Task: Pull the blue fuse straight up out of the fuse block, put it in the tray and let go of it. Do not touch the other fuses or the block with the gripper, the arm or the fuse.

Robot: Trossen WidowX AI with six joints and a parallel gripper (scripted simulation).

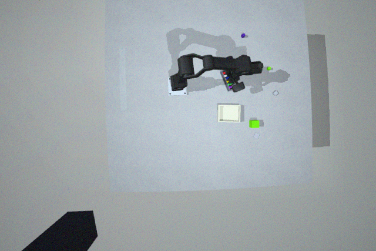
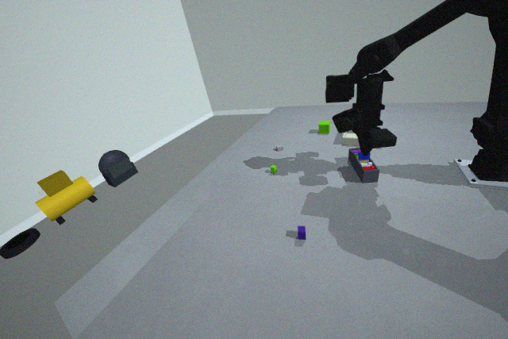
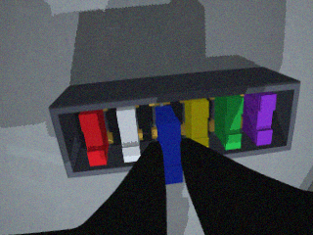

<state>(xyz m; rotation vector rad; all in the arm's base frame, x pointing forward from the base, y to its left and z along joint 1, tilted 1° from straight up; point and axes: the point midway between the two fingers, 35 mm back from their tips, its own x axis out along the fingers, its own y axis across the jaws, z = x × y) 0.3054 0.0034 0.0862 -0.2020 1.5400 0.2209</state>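
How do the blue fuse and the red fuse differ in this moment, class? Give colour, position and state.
The blue fuse sits third from the left in the fuse block; the red fuse sits at the left end. The gripper is shut on the blue fuse; the red fuse is untouched. In the wrist view the blue fuse stands out further from the block than the red one. Both are narrow, blocky pieces standing in the same row.

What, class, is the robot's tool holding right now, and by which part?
The tool is shut on the blue fuse, pinching its upper end from both sides; the fuse stands raised above its neighbours in the fuse block.
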